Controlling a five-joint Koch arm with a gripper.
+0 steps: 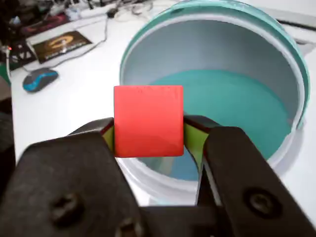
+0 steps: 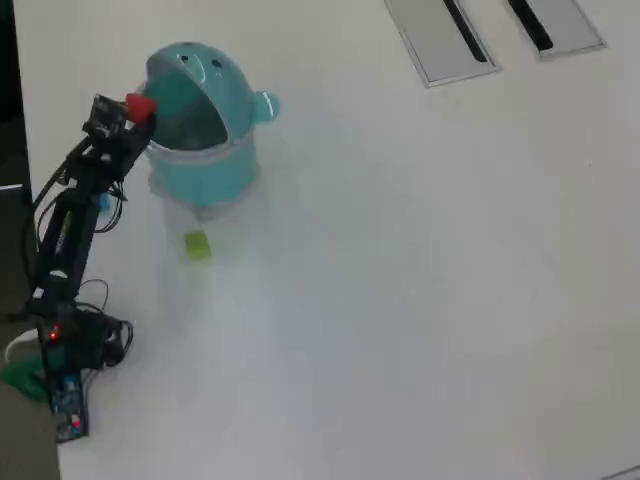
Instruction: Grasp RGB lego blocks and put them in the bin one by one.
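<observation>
My gripper is shut on the red block, with a green-padded jaw on each side of it. It holds the block over the near rim of the open round teal bin, and the bin's inside shows behind the block. In the overhead view the gripper and the red block are at the left rim of the bin. The yellow-green block lies on the table just below the bin. A small blue patch shows beside the arm and may be the blue block.
The arm's base with its cables sits at the table's left edge. Two flat grey panels lie at the top right. A blue mouse, a dark card and cables lie on the table to the left of the bin.
</observation>
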